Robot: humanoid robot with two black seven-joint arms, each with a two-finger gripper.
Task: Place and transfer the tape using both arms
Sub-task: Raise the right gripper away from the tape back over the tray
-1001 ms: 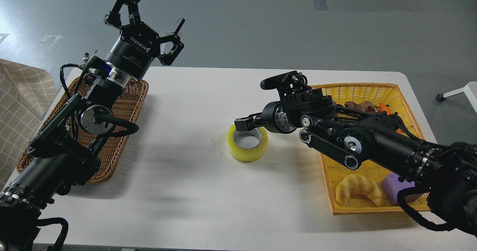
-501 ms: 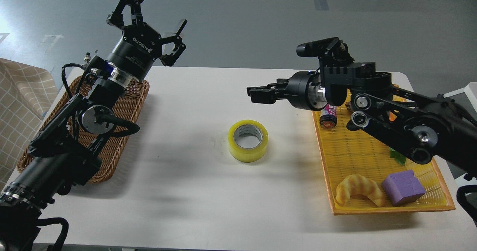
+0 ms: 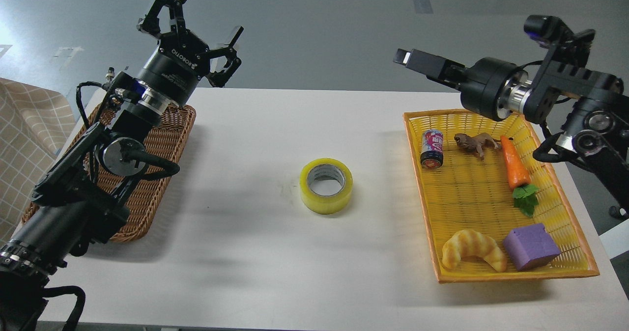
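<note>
The tape point(image 3: 326, 185), a yellowish roll with a grey core, lies flat on the white table point(image 3: 255, 262) near its middle, and nothing touches it. My left gripper point(image 3: 196, 19) is raised above the table's back left edge with its fingers spread open and empty. My right gripper point(image 3: 410, 61) is high above the table's back right, beyond the yellow basket and far from the tape. I see it side-on as one dark block, so I cannot separate its fingers.
A brown wicker basket point(image 3: 167, 139) sits at the left under my left arm. A yellow basket point(image 3: 417, 174) at the right holds a can point(image 3: 432, 148), a toy animal point(image 3: 474, 143), a carrot point(image 3: 514, 166), a croissant point(image 3: 472, 249) and a purple block point(image 3: 530, 246).
My right gripper has left the tape, risen and swung back to the right, uncovering the yellow basket's contents. The tape stays where it was. My left arm has barely moved.
</note>
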